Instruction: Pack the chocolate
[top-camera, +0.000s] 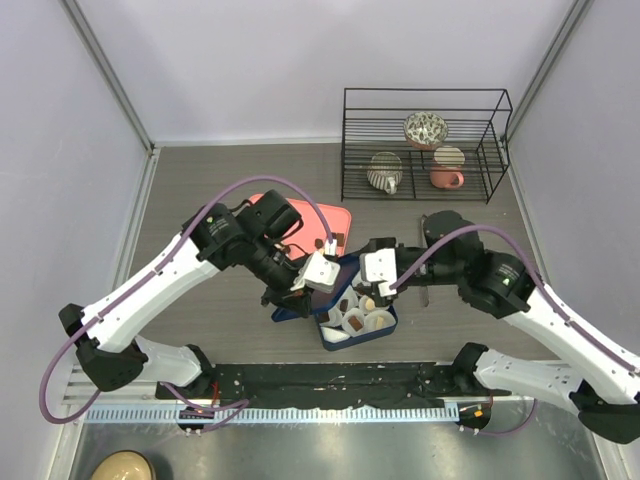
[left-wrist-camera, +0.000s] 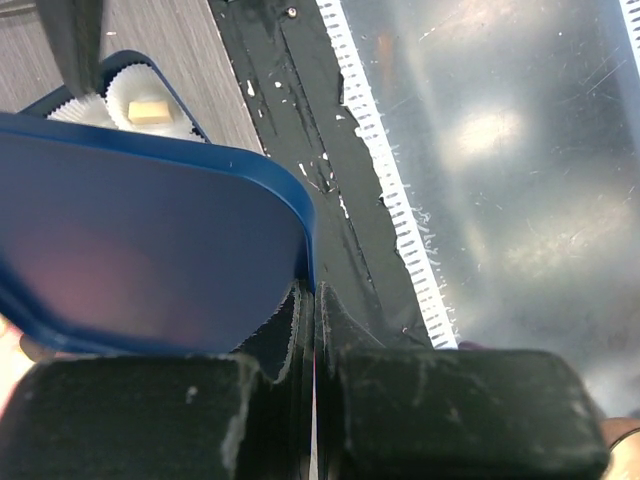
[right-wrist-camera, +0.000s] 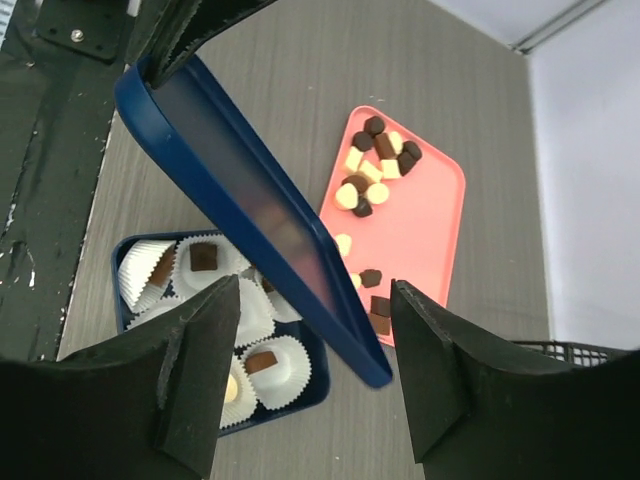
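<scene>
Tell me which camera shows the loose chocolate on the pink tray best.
Right wrist: the loose chocolate lies mostly unobstructed on the pink tray, colours distinct. In top external the left arm covers most of the tray, pieces unreadable. Left wrist shows the blue lid, only a bit of the tray.

I'm working in a robot lab cell: plain white panel walls (top-camera: 300, 60) in metal framing enclose my wood-grain tabletop (top-camera: 200, 180), a black mounting plate (top-camera: 330, 385) lines its near edge, and a wire rack (top-camera: 380, 128) holds crockery (top-camera: 384, 172).

White arms (top-camera: 150, 285), black joints (top-camera: 226, 236), purple cables (top-camera: 268, 180)
</scene>
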